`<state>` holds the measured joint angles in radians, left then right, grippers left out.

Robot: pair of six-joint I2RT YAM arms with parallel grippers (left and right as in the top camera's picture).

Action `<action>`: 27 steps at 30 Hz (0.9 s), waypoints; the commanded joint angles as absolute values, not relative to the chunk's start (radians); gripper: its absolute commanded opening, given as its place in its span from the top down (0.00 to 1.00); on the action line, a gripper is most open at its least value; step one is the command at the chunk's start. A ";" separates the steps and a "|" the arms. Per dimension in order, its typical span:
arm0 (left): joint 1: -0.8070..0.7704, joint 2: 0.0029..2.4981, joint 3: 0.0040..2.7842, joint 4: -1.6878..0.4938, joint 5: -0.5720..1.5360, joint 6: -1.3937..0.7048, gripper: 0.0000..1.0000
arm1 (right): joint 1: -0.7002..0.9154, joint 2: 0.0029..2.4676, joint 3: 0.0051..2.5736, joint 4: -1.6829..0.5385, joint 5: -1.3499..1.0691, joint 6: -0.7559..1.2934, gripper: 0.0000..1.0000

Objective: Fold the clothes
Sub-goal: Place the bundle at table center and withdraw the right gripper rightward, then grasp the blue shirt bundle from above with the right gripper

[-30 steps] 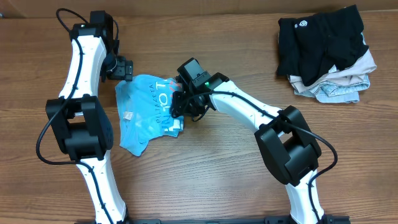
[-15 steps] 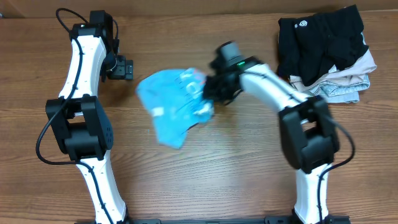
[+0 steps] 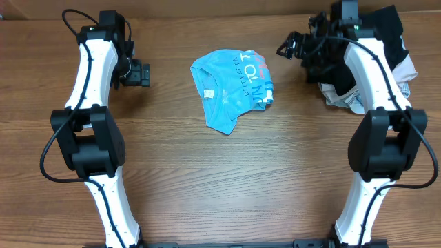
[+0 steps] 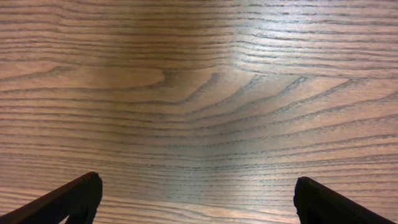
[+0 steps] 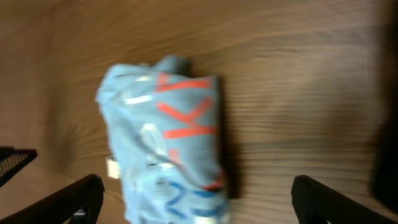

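Note:
The clothes are a light blue T-shirt [image 3: 231,86] with white and orange-red lettering, lying crumpled on the wooden table at the back centre. My right gripper [image 3: 289,48] hangs open to the right of it, apart from the fabric and close to the garment pile. In the blurred right wrist view the T-shirt [image 5: 165,143] lies below, between the wide-apart fingers [image 5: 81,196], with nothing gripped by the right gripper [image 5: 199,202]. My left gripper [image 3: 141,74] sits to the left of the shirt, open. The left wrist view shows its gripper [image 4: 199,199] over bare wood only.
A black garment with a small white logo [image 3: 358,48] lies heaped at the back right on top of beige and pale grey-blue folded garments [image 3: 375,96]. My right arm reaches over that pile. The wooden table [image 3: 227,179] extends toward the front.
My right gripper carried the shirt to the right, let it go and swung away to the back right. The shirt now lies at the back centre. The left arm has not moved.

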<state>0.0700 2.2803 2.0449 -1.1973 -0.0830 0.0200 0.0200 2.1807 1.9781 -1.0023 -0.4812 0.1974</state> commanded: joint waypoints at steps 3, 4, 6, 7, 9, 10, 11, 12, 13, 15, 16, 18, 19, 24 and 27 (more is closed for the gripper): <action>0.068 2.276 2.065 -1.190 -0.058 -0.006 0.00 | 0.237 2.173 2.055 -1.061 -0.264 0.174 0.00; 0.070 2.276 2.065 -1.188 -0.058 -0.008 0.00 | 0.283 2.174 2.053 -1.061 -0.190 0.175 0.00; 0.077 2.276 2.065 -1.180 -0.058 -0.008 0.00 | 0.368 2.174 2.047 -1.053 -0.049 0.175 0.00; 0.081 2.276 2.065 -1.177 -0.057 -0.012 0.00 | 0.411 2.174 2.047 -1.048 0.019 0.175 0.00; 0.092 2.276 2.065 -1.172 -0.056 -0.030 0.00 | 0.484 2.177 2.047 -1.031 0.142 0.180 0.00; 0.096 2.276 2.065 -1.172 -0.052 -0.031 0.00 | 0.519 2.181 2.047 -1.016 0.200 0.183 0.00; 0.102 2.276 2.065 -1.172 -0.045 -0.031 0.00 | 0.550 2.188 2.047 -0.999 0.244 0.183 0.00; 0.106 2.276 2.065 -1.172 -0.038 -0.031 0.00 | 0.571 2.197 2.047 -0.986 0.268 0.183 0.00; 0.111 2.276 2.065 -1.173 -0.030 -0.031 0.00 | 0.594 2.211 2.047 -0.970 0.284 0.183 0.00; 0.113 2.276 2.065 -1.174 -0.025 -0.031 0.00 | 0.620 2.240 2.047 -0.946 0.287 0.183 0.00; 0.113 2.276 2.065 -1.174 -0.025 -0.031 0.00 | 0.629 2.256 2.047 -0.938 0.287 0.183 0.00; 0.113 2.276 2.065 -1.175 -0.025 -0.031 0.00 | 0.642 2.292 2.047 -0.928 0.287 0.183 0.00; 0.113 2.276 2.065 -1.175 -0.025 -0.031 0.00 | 0.647 2.306 2.047 -0.928 0.287 0.183 0.00; 0.113 2.276 2.065 -1.176 -0.025 -0.031 0.00 | 0.649 2.348 2.047 -0.925 0.245 0.189 0.00; 0.113 2.276 2.065 -1.173 -0.025 -0.031 0.00 | 0.646 2.365 2.047 -0.926 0.207 0.231 0.00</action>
<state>0.1150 2.2803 2.0449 -1.1770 -0.0368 -0.0101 0.6498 2.3623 2.0373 -0.9344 0.2340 0.1925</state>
